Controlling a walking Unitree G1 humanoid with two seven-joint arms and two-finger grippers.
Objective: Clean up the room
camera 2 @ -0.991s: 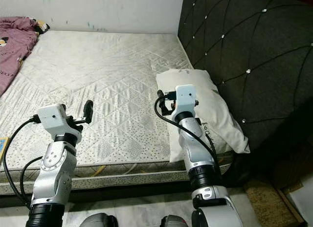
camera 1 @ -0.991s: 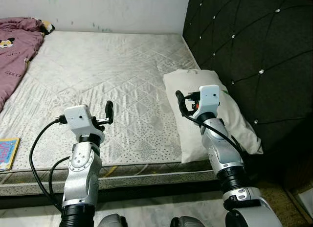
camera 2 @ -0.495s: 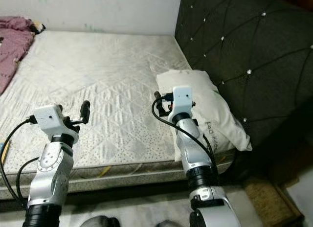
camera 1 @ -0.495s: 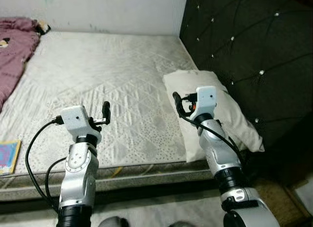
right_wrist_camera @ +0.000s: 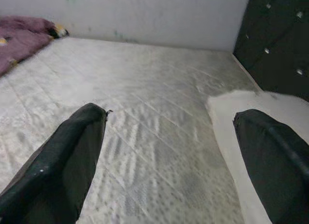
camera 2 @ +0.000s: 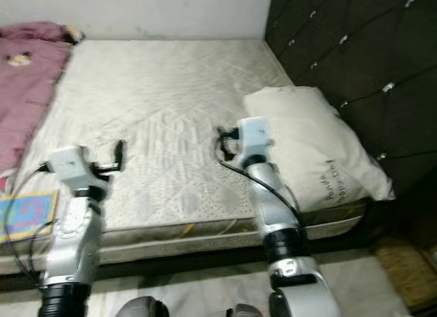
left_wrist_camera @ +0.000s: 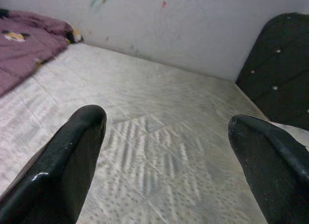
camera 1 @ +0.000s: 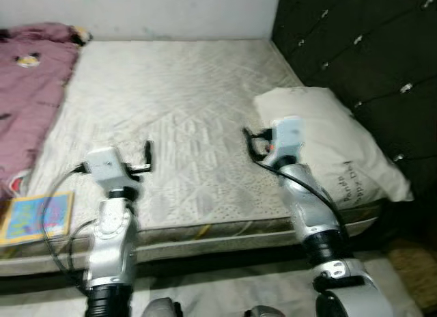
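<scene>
Head views: a pillow (camera 1: pixel 329 143) lay at the mattress's (camera 1: pixel 171 91) right edge, a blanket (camera 1: pixel 31 91) far left, a book (camera 1: pixel 37 214) near left. Wrist views: left gripper (left_wrist_camera: pixel 166 151) and right gripper (right_wrist_camera: pixel 169 151) hung spread, empty, above the mattress.

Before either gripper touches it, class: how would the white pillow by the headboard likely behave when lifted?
The white pillow looks plump and creased, so probably soft and light. Pinched at one corner, it would likely sag. Its fabric cover seems unlikely to slip.

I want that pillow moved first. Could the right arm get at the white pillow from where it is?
Probably yes. The right gripper hovers, jaws open, over the mattress just beside the pillow, with nothing between them.
</scene>
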